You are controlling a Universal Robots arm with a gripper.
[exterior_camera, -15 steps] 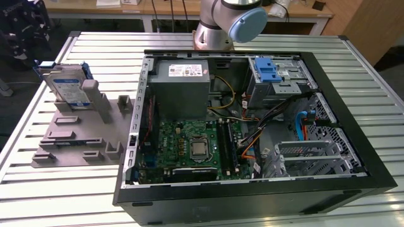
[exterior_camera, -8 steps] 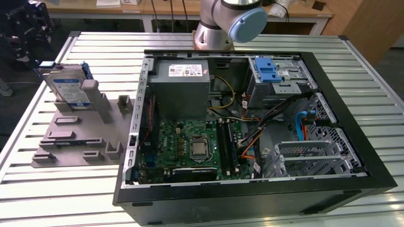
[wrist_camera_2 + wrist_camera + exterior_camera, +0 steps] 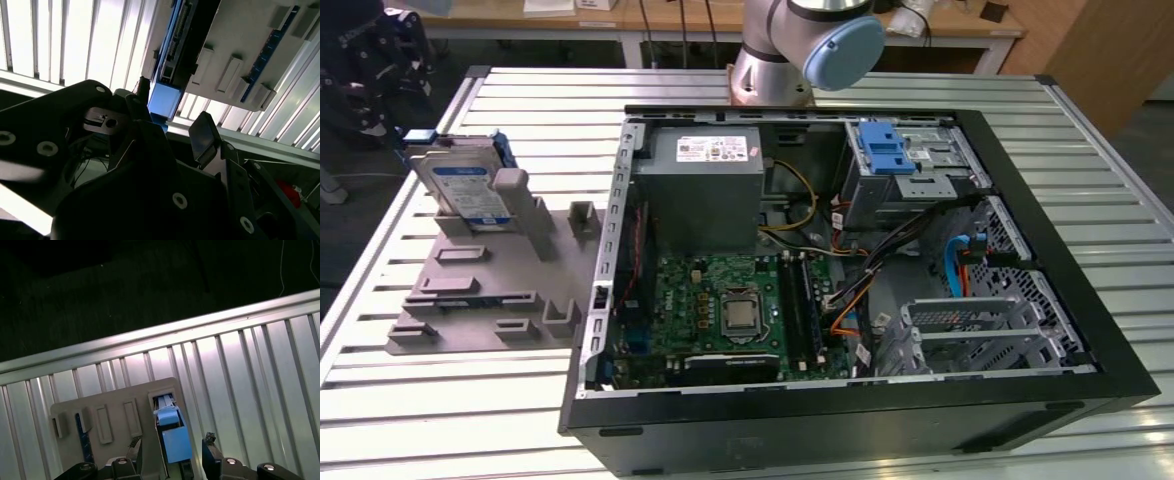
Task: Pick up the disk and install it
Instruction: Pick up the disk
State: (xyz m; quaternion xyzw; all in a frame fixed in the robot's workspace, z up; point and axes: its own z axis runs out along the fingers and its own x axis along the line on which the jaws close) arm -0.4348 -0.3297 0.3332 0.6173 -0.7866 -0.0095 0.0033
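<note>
The disk (image 3: 464, 185) stands on its edge in a grey holder plate (image 3: 480, 290) on the slatted table, at the exterior view's left. It is silver with a blue-and-white label and a blue frame. In the first wrist view I look down on the disk's blue end (image 3: 172, 440), which lies between my two fingertips (image 3: 210, 449). My gripper (image 3: 172, 452) is open and hangs above the disk, apart from it. The second wrist view shows the disk (image 3: 167, 75) beyond the open gripper (image 3: 172, 115), with one dark pad (image 3: 204, 137) beside it.
An open black computer case (image 3: 1067, 270) fills the exterior view's middle and right, with a motherboard (image 3: 727, 310), a grey power supply (image 3: 700, 190) and a drive bay with a blue latch (image 3: 887, 150). The arm's base (image 3: 781, 50) rises behind the case. The holder plate (image 3: 115, 405) has several empty slots.
</note>
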